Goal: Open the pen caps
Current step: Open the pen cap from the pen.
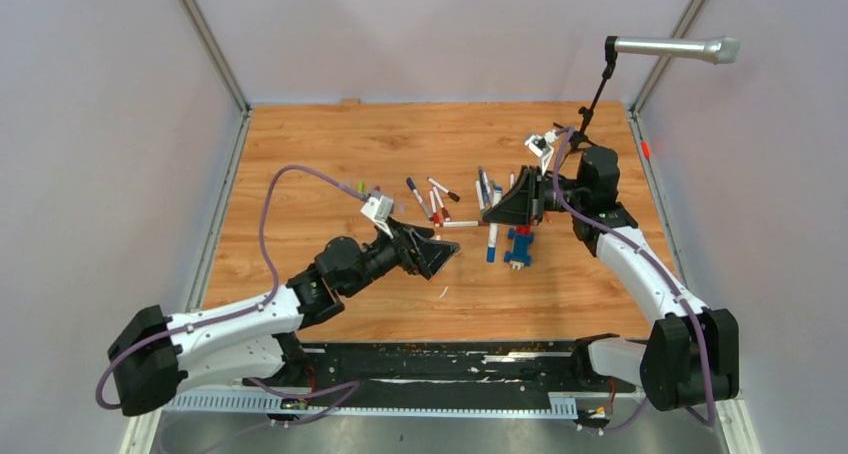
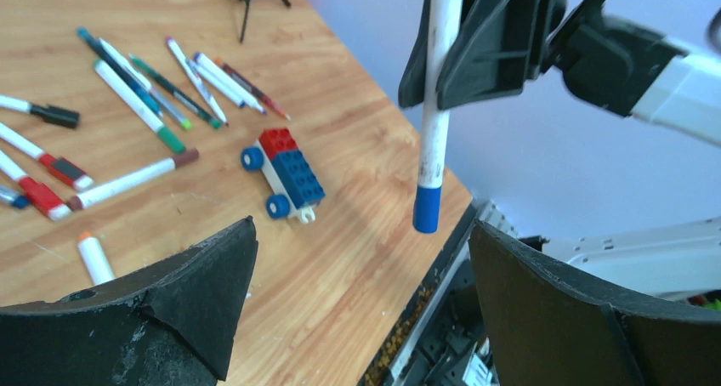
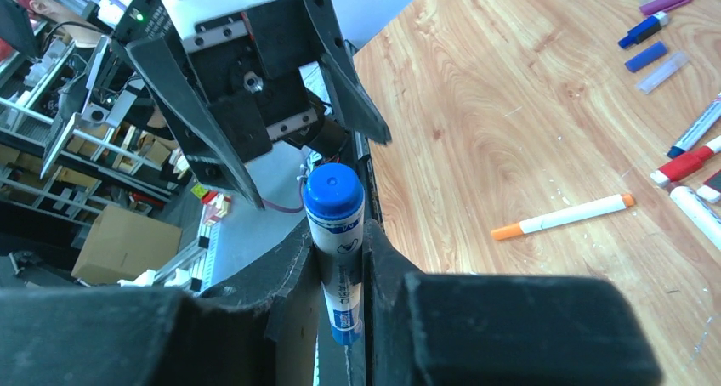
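R end effector (image 3: 336, 258) is clamped on the white barrel (image 2: 435, 105) of one pen. The pen is held off the bench (image 1: 330, 144), over its middle-right part. Its blue cap (image 2: 427, 209) sticks out past the R fingers and points crosswise to the L arm.

L end effector (image 2: 361, 258) has its jaws wide apart w/ nothing in them. It faces the cap side-on but is clear of it, no contact.

Step in hand, as I read it: L takes the cap, then the two pull apart.

To do it well:
- Bring L fwd across the pen's own axis so the cap sits centred between the pads, not off to one side.
- Close on the blue part only. If the pads also catch white barrel, the cap won't come free.
- Pull straight along the axis, no sideways lever. A small twist may help if it's tight.
- R needs a firm clamp, else the barrel may slide through its fingers instead of the cap letting go.

Further out, more capped pens (image 1: 430, 199) lie around the bench's middle. An orange-tipped pen (image 3: 561, 216) lies alone, and a toy block car (image 2: 285, 175) sits near the pens. A few loose caps (image 3: 646, 56) lie beyond the pens, toward the left edge.
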You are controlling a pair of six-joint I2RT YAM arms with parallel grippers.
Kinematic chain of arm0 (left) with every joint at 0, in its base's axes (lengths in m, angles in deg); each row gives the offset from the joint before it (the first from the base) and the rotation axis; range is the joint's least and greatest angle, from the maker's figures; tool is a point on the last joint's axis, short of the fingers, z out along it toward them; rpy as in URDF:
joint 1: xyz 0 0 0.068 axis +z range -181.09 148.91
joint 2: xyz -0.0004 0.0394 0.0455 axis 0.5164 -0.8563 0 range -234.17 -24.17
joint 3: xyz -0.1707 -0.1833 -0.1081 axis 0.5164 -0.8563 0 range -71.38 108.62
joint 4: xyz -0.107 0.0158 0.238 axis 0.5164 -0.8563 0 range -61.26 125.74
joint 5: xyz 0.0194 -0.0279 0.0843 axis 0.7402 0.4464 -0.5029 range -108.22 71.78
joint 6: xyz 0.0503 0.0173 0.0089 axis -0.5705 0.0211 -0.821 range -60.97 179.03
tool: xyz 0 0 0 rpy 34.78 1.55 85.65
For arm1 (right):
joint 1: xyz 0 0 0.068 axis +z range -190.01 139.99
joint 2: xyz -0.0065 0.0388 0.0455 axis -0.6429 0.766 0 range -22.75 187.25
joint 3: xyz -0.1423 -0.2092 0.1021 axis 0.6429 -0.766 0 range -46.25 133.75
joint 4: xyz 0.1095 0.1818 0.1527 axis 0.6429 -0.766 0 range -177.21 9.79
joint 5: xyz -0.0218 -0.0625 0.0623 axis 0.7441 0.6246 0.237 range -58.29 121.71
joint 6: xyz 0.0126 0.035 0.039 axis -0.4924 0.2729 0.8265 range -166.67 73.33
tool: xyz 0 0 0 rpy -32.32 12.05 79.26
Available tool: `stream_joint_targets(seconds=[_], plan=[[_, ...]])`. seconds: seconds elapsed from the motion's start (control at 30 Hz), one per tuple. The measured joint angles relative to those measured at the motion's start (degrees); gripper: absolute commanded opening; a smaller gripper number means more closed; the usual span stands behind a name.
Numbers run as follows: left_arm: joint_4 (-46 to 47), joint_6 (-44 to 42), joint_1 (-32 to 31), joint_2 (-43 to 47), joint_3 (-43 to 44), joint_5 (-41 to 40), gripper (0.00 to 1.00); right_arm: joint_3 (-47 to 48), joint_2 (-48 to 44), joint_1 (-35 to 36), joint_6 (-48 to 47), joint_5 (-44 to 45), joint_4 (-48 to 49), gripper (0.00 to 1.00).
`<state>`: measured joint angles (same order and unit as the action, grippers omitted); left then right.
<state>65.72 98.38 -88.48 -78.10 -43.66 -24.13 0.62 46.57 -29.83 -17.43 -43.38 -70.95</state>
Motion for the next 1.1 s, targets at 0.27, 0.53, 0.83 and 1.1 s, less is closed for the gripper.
stream_joint_targets(seconds=[0.27, 0.53, 0.83, 1.1], plan=[[4.52, 1.95, -1.22, -14.40, 4.70, 4.98, 0.97, -0.11, -0.04, -0.87, 0.26, 0.85, 0.04, 0.00], [6.01, 3.13, -5.01, -21.18, 10.95, 3.72, 0.73, -0.68, -0.04, -0.87, 0.66, 5.07, -0.48, 0.00], [1.97, 4.11, -5.53, -25.20, 14.62, 1.79, 0.50, -0.92, -0.09, -0.87, 0.83, 7.67, -1.73, 0.00], [-1.07, 3.39, -5.53, -27.47, 17.70, 1.79, 0.08, -1.14, -0.59, -0.90, 1.27, 8.22, -1.97, 0.00]])
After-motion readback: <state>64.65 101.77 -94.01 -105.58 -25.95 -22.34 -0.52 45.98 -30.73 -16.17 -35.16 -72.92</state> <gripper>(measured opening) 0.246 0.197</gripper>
